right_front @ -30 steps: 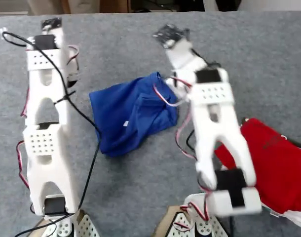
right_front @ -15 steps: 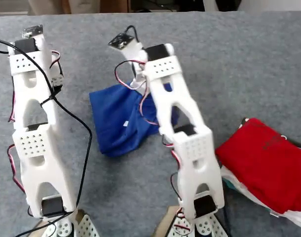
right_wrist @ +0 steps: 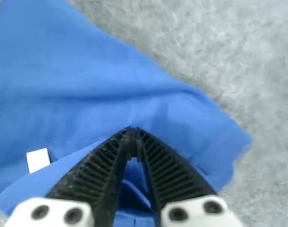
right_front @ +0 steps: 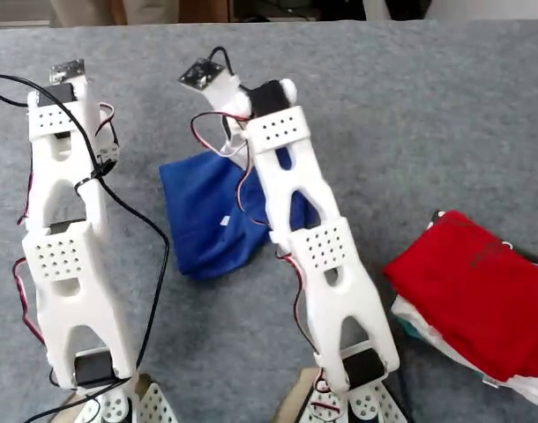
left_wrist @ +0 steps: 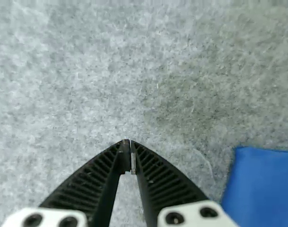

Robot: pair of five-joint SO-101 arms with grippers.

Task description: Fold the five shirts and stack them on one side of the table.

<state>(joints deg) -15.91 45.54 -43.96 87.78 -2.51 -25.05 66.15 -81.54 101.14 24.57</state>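
A partly rumpled blue cloth shirt (right_front: 203,220) lies mostly flat near the middle of the grey felt-topped bench (right_front: 445,115), between the two white robot arms. The right arm (right_front: 313,256) stretches out over the blue shirt and covers part of it. The right hand (right_wrist: 131,142) has its two black ridged fingers pressed together at the tips, right above the blue cloth, and it is not clear if they pinch any cloth. A small white tag (right_wrist: 38,160) shows on the shirt close by. The left arm (right_front: 66,256) stands off to the side of the shirt. The left hand (left_wrist: 126,156) is closed tight with nothing in it, over bare bench, with a corner of the blue shirt near it. On the right side of the bench a folded red shirt (right_front: 467,295) sits on top of a small pile of white and teal folded cloth (right_front: 516,381), well apart from the blue shirt
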